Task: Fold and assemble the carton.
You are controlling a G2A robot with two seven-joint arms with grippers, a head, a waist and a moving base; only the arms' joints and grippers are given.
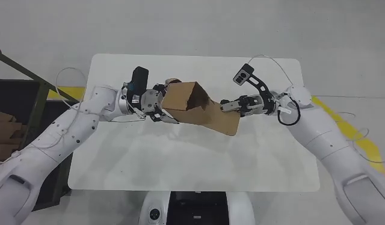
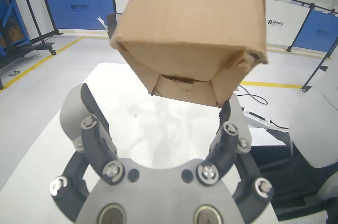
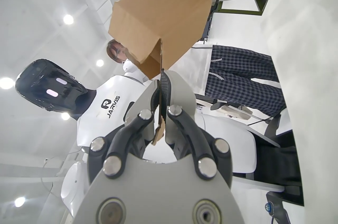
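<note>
Top view: brown cardboard carton [image 1: 191,100], long axis left-right above white table [image 1: 180,159]; right end pinched by right gripper [image 1: 224,105]; left gripper [image 1: 161,108] splayed.

Glossy white arms [image 1: 66,135], grey end effectors [image 2: 154,97] [image 3: 161,79] with black pads [image 2: 91,106], silver screws [image 2: 113,171].

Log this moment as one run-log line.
object: brown cardboard carton, partly formed, held above white table | right claw: shut on a carton flap | left claw: open at carton's opposite end
</note>
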